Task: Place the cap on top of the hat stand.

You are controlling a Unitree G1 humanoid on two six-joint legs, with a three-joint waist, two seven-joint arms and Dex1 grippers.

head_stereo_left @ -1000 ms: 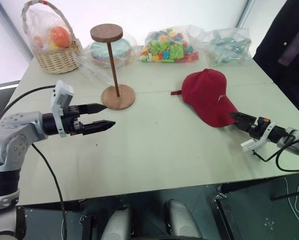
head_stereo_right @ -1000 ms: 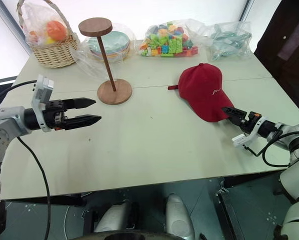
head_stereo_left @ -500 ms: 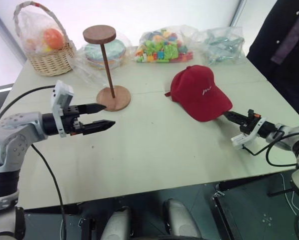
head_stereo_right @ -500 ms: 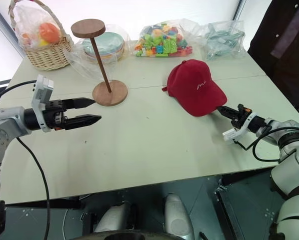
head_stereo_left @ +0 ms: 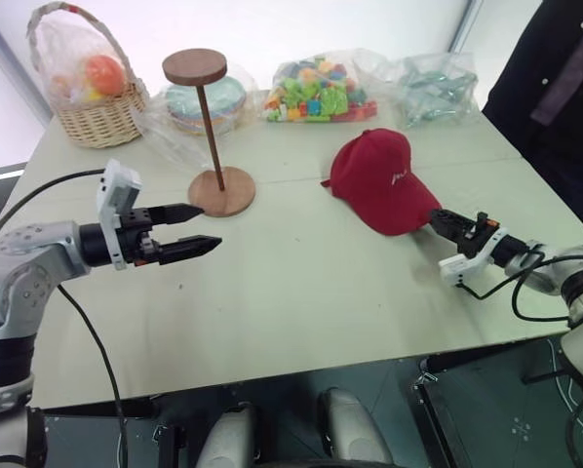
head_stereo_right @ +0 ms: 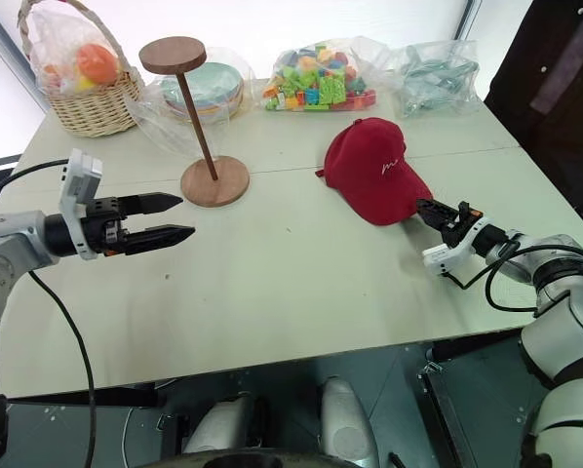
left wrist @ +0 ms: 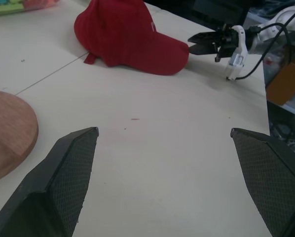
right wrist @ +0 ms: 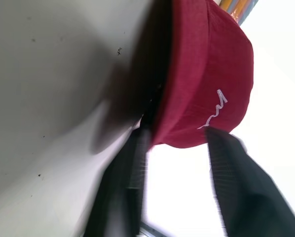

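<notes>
The dark red cap (head_stereo_left: 384,180) lies on the table right of centre, its brim pointing toward my right arm. My right gripper (head_stereo_left: 433,216) is level with the tabletop at the brim's tip. In the right wrist view its fingers (right wrist: 130,163) stand apart, open, with the brim's edge (right wrist: 179,131) reaching in between them. The brown wooden hat stand (head_stereo_left: 210,127) is upright at the back left, its top disc bare. My left gripper (head_stereo_left: 212,224) hovers open in front of the stand's base (left wrist: 9,128), with nothing between its fingers.
Along the far edge stand a wicker basket (head_stereo_left: 92,93), bagged bowls (head_stereo_left: 199,102), a bag of coloured bricks (head_stereo_left: 321,93) and a bag of grey parts (head_stereo_left: 433,83). A person in dark clothing (head_stereo_left: 555,88) stands at the table's right side.
The camera has shifted. My right gripper has edged in to the cap's brim and rolled a little. The cap's brim has been nudged slightly left. My left arm has stayed still.
</notes>
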